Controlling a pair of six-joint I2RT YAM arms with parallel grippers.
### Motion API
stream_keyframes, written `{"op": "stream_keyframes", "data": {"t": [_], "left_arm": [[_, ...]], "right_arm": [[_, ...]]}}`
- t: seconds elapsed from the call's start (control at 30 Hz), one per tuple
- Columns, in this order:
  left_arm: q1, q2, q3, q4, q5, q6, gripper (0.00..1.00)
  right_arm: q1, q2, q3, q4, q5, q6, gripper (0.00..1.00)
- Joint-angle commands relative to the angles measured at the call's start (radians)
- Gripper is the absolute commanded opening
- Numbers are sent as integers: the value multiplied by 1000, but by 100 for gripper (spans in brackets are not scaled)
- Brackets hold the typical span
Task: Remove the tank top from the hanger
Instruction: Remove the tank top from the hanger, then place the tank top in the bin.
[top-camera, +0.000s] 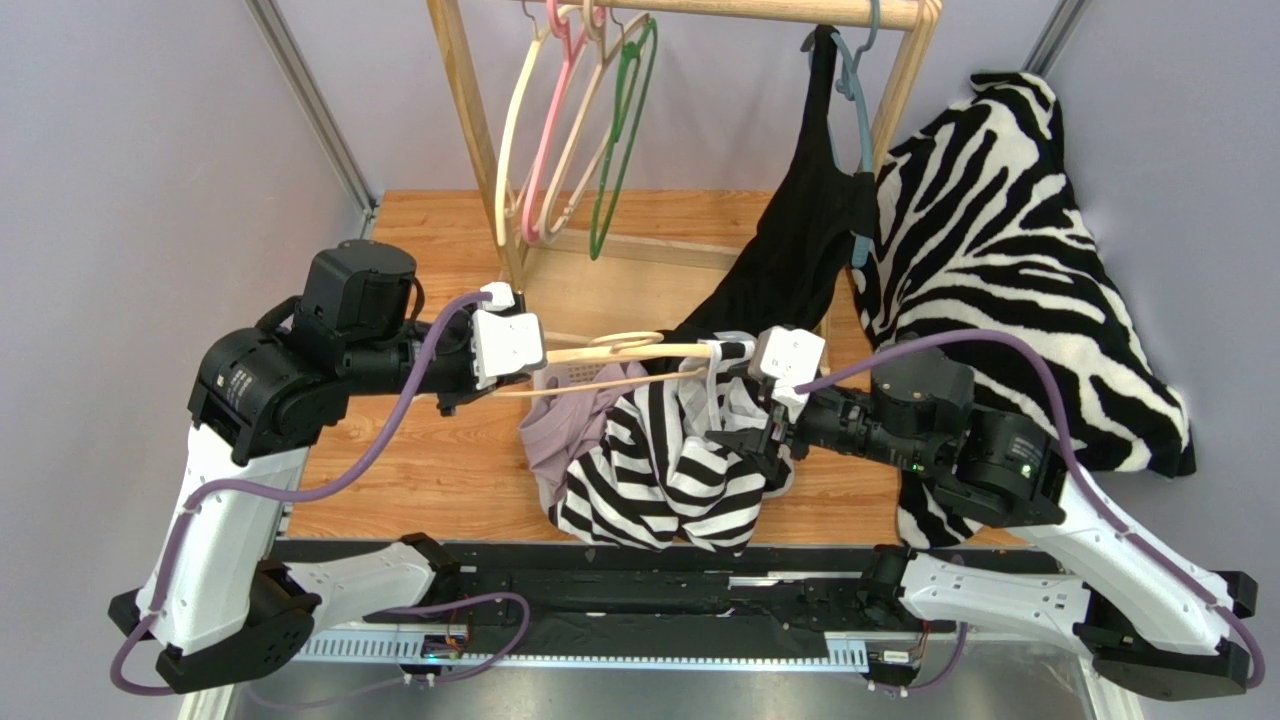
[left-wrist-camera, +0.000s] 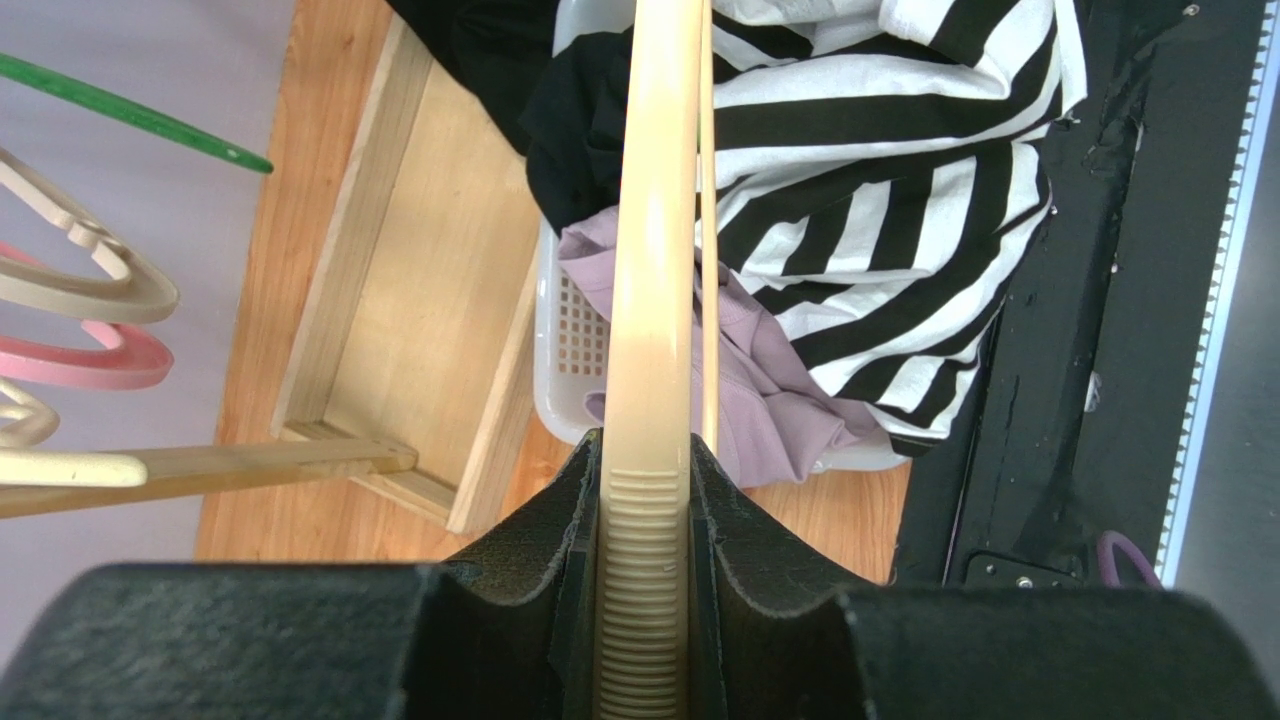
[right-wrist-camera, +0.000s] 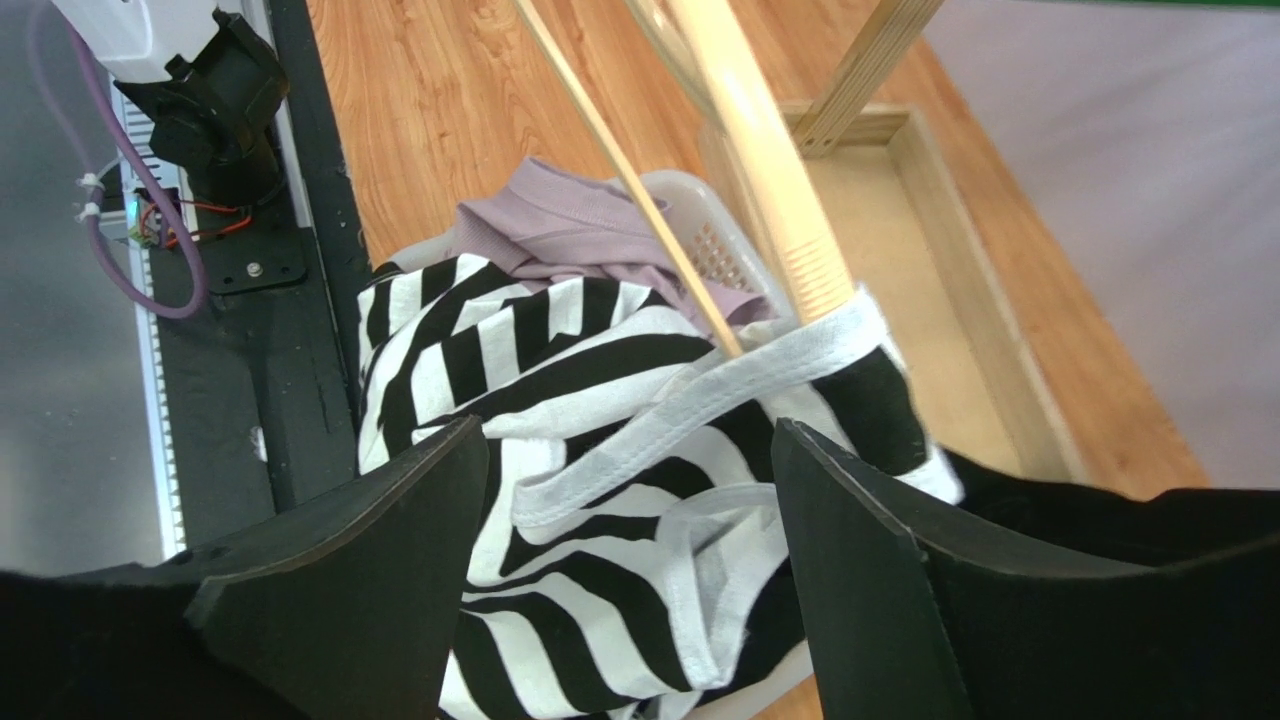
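I'm looking at the left gripper (left-wrist-camera: 649, 495) first: it is clamping narrow on the ribbed end of the cream hanger (left-wrist-camera: 654, 225), with a finger pressing each side. From the top view the hanger is lying roughly level, pointing from that grip toward three o'clock.

Moving to the right gripper (right-wrist-camera: 628, 435), I'm seeing its jaws standing wide and holding nothing. Its two black fingers (right-wrist-camera: 376, 555) are straddling the striped cloth below them.

That cloth is the tank top (right-wrist-camera: 586, 390), black and white stripes. It is slumping in a heap at the middle of the table's near edge. One white strap (right-wrist-camera: 721, 383) is looping round the hanger's far end, so the top is not off yet.

Under the heap, a white basket (left-wrist-camera: 571, 338) is showing its perforated wall. A lilac garment (left-wrist-camera: 751, 390) is spilling out at its nine o'clock side in the top view.

Going outward on the wooden table (top-camera: 436, 240), the rack (top-camera: 721, 12) is standing at twelve o'clock. A green hanger (top-camera: 624, 135), a pink hanger (top-camera: 549, 120) and a cream one (top-camera: 519, 120) are dangling from its rail. At about one o'clock a black garment (top-camera: 796, 225) is hanging from a teal hanger (top-camera: 860, 90). A zebra-print cloth (top-camera: 1007, 255) is draping down at three o'clock.
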Motion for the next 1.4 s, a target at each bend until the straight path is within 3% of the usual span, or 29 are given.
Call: {"op": "stream_keyframes", "data": {"t": [0.0,0.17,0.2,0.3,0.47,0.6,0.8,0.97,1.07,1.17,1.37], "left_arm": [[9,-14,5,-26,14,-31,0],[10,-14,16,-30,10,-32,0],[10,-17,17,-30,11,-32,0],[10,-23,14,-29,2,-31,0],[19,-36,0,-21,-22,-34,0],[41,-68,-58,-9,-13,-65,0],[87,-134,-55,2,-79,-74,0],[121,-206,40,63,-141,-94,0],[148,-218,97,144,-231,-140,0],[190,-209,117,262,-442,-213,0],[197,-189,193,289,-461,-241,0]], "right_arm": [[4,13,-60,120,70,139,67],[2,86,-73,134,238,208,37],[2,97,-65,126,294,217,23],[4,125,-8,77,392,232,0],[2,94,87,45,472,188,0],[-5,140,278,-9,696,156,0],[-30,194,332,-4,776,110,0],[-53,215,237,2,697,148,0],[-56,241,184,31,574,206,0],[-56,280,171,59,465,269,0],[-56,293,61,154,295,386,0]]}}
